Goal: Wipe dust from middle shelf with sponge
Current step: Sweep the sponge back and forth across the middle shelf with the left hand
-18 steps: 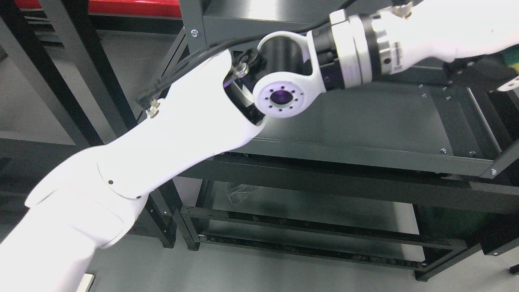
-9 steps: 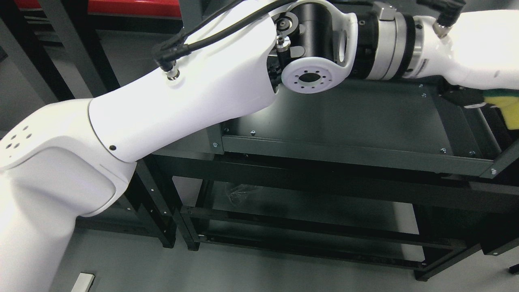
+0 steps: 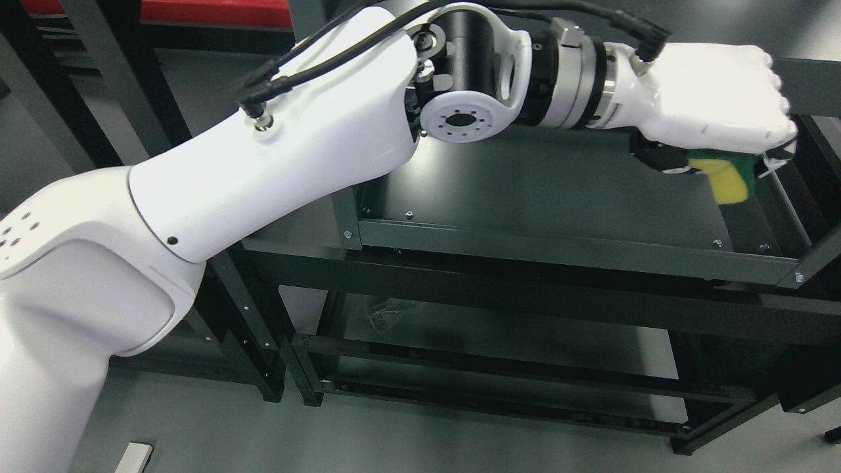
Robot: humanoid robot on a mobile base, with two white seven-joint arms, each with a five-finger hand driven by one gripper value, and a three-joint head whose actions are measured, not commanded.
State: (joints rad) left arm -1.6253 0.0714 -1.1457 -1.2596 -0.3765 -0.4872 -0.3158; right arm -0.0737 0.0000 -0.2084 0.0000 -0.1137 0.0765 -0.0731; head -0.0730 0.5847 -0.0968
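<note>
Dark metal shelf unit (image 3: 565,253) on a grey floor. Left hand (image 3: 713,108) clenched around the yellow-green sponge (image 3: 726,179), held under the palm at the middle shelf's right end, probably so yellow face meets the dusty surface. Contact unclear.

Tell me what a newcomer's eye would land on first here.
First, the big white left arm sweeping from the lower left up across the picture. Next, at the upper right, the left hand closed on a yellow-and-green sponge over the right end of the dark metal shelf.
</note>
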